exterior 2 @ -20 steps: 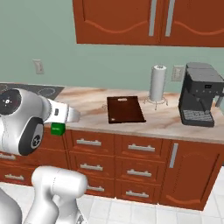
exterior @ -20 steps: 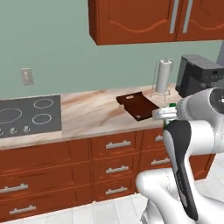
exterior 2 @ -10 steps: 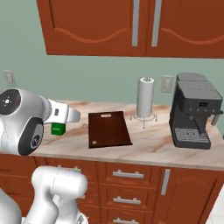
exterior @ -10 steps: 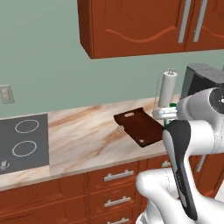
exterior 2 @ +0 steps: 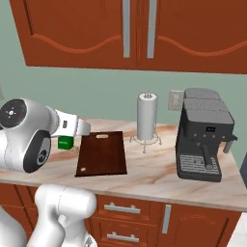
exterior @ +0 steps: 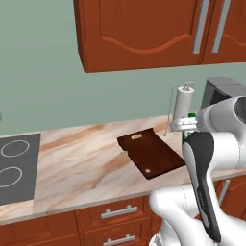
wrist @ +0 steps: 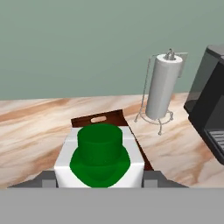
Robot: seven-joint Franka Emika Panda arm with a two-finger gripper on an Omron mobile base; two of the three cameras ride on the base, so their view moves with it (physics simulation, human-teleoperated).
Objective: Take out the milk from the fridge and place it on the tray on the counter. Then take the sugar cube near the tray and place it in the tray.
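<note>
Gripper (wrist: 99, 186) jaws are clamped on the milk (wrist: 100, 157), its green cap facing the camera, held above the counter (exterior: 81, 163) just short of the tray (exterior: 151, 153).

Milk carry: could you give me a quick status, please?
Gripper shut on the milk, held above the counter. Tray ahead, bare. Nothing in the way.

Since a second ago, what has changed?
The base has driven toward the counter, so tray, paper-towel roll and coffee machine loom larger and have shifted in view. Unchanged: the end effector stays closed on the milk, and the tray lies where it was.
</note>
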